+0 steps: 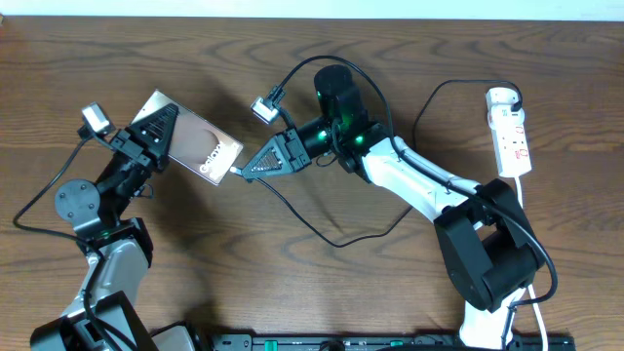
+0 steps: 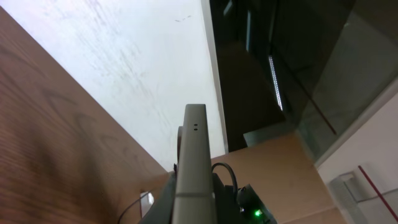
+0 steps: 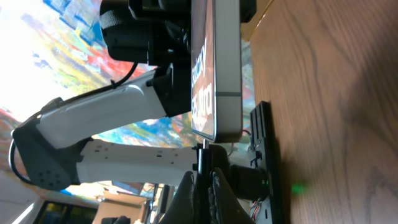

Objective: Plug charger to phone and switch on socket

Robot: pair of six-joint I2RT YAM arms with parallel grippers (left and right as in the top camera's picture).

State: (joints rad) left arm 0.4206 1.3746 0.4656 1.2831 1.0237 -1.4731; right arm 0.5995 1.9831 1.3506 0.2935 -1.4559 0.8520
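My right pincer (image 1: 242, 172) clamps charger (image 3: 201, 154), tip just ahead at phone (image 1: 200, 146) gripped by left pincer (image 1: 156, 127); off-angle push cd bend it.

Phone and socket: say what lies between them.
Overhead view: between the phone and the socket lie the right pincer, gripping the charger, and its white arm.

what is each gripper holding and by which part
The left gripper holds the phone by its upper-left end in the overhead view. The right gripper pinches the charger just behind its plug tip.
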